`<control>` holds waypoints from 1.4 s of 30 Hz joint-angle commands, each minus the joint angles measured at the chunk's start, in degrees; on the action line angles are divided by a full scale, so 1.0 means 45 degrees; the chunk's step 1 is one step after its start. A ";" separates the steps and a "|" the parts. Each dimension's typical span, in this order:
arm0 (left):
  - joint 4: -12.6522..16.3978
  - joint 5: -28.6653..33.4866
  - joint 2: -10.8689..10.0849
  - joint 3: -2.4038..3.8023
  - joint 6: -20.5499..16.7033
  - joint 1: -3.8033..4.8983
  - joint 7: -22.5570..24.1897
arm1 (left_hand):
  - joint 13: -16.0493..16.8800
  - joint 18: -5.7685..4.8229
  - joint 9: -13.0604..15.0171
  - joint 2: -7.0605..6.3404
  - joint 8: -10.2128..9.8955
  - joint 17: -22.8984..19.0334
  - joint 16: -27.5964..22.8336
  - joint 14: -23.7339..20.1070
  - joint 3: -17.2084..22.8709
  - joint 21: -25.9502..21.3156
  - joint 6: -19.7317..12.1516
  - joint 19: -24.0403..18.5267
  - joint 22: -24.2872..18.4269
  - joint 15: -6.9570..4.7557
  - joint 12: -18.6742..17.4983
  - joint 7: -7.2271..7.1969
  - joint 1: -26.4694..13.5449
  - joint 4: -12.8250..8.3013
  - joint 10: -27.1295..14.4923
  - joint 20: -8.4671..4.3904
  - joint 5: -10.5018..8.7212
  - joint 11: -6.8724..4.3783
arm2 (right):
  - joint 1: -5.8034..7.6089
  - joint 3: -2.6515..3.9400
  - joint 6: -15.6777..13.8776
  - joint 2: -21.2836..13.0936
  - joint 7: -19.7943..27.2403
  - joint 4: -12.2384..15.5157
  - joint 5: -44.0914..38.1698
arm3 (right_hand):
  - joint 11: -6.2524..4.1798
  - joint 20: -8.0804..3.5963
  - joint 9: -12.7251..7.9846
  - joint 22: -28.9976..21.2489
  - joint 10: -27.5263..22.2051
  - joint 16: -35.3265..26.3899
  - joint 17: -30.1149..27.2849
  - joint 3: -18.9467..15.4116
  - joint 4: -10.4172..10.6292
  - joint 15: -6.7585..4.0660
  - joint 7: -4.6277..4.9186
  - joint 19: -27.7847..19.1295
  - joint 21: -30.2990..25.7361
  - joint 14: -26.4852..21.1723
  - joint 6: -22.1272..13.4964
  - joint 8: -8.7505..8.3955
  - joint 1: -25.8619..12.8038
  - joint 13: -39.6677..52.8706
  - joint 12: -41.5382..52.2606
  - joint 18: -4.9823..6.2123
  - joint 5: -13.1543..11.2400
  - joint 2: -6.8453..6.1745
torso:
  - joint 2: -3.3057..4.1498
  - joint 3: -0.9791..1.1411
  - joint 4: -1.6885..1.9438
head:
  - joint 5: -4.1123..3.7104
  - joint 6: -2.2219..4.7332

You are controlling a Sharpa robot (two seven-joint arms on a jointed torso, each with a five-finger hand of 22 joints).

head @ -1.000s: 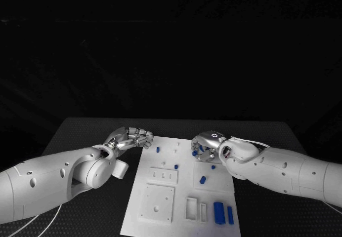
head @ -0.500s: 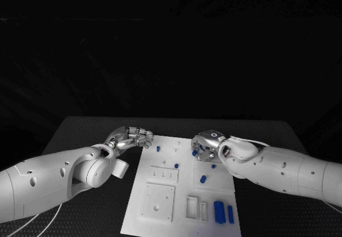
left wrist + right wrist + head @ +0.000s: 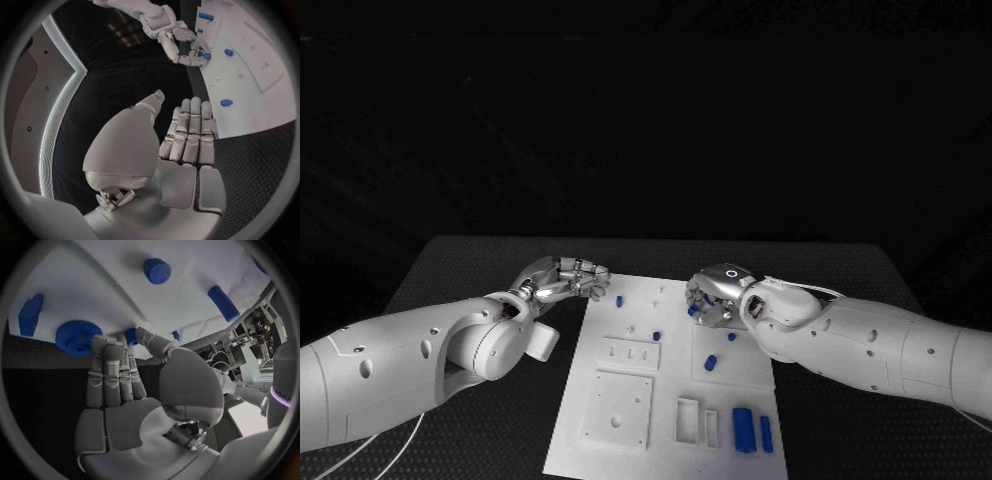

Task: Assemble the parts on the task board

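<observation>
The white task board (image 3: 733, 388) lies lengthwise in the middle of the table. My right hand (image 3: 721, 293) is low over its far right part. There it pinches a small blue part (image 3: 129, 336) between thumb and fingertip, right at the board's surface (image 3: 112, 285). A large ribbed blue disc (image 3: 78, 337) sits beside those fingertips. My left hand (image 3: 564, 278) is at the board's far left corner, holding nothing, its fingers (image 3: 190, 130) straight side by side and the thumb apart. The left wrist view shows the right hand (image 3: 178, 45) and its blue part (image 3: 205, 56).
Small blue parts stand on the board: one near the left hand (image 3: 619, 299), one mid-board (image 3: 656, 337), one further right (image 3: 710, 363). Two blue bars (image 3: 743, 428) lie at the near right corner, beside white recessed slots (image 3: 687, 420). Black table (image 3: 473, 270) surrounds the board.
</observation>
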 commanded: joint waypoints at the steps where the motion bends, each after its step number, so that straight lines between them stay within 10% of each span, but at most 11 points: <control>1: 0.0002 -0.0047 0.0023 0.0012 0.0213 0.0012 0.0035 | -0.0022 0.0177 -0.0024 -0.0012 -0.0055 0.0022 -0.0085 0.0089 -0.0054 -0.0027 0.0064 0.0016 0.0223 -0.0014 -0.0054 0.0037 -0.0096 0.0057 0.0067 -0.0024 -0.0013 -0.0013 | -0.0020 -0.0003 -0.0204 -0.0047 -0.0380 0.0039 -0.0234 | 0.0030 -0.0085 0.0131 0.0332 0.0106 0.0076 0.0024 0.0081 0.0002 -0.0098 -0.0024 0.0007 0.0087 -0.0003 0.0100 0.0046 0.0035 0.0060 0.0052 0.0179 0.0039 0.0138 | 0.0004 0.0005 0.0001 | 0.0002 0.0023; 15: -0.0024 -0.0047 0.0010 0.0012 0.0201 0.0014 0.0004 | -0.0034 0.0173 -0.0067 -0.0029 -0.0113 0.0034 -0.0115 0.0086 -0.0075 -0.0033 0.0003 0.0009 0.0225 -0.0010 -0.0113 0.0069 -0.0088 0.0077 0.0060 -0.0022 -0.0010 0.0002 | 0.0211 0.0436 -0.0664 -0.0129 -0.1009 0.0541 -0.0515 | -0.0006 -0.0133 0.0240 0.0319 0.0184 0.0237 0.0078 0.0236 0.0004 -0.0133 -0.0058 -0.0030 0.0378 -0.0039 0.0171 0.0069 0.0008 0.0191 0.0047 0.0179 0.0039 0.0094 | 0.0013 0.0001 -0.0017 | 0.0014 0.0185; 42: -0.0095 -0.0048 0.0119 0.0045 0.0208 0.0017 0.0038 | -0.0040 0.0168 -0.0094 -0.0037 -0.0134 0.0042 -0.0157 0.0065 -0.0083 -0.0047 0.0003 -0.0016 0.0225 -0.0001 -0.0164 0.0076 -0.0045 0.0076 0.0072 -0.0015 0.0004 -0.0001 | 0.0185 0.0459 -0.1082 0.2045 -0.1895 -0.0971 -0.1921 | -0.0043 -0.0192 0.0352 0.0291 0.0277 0.0399 0.0083 0.0560 0.0062 -0.0170 -0.0116 -0.0056 0.0678 -0.0044 0.0314 0.0077 0.0057 0.0332 0.0010 0.0179 0.0039 -0.0162 | 0.0094 -0.0012 0.0078 | 0.0050 0.0288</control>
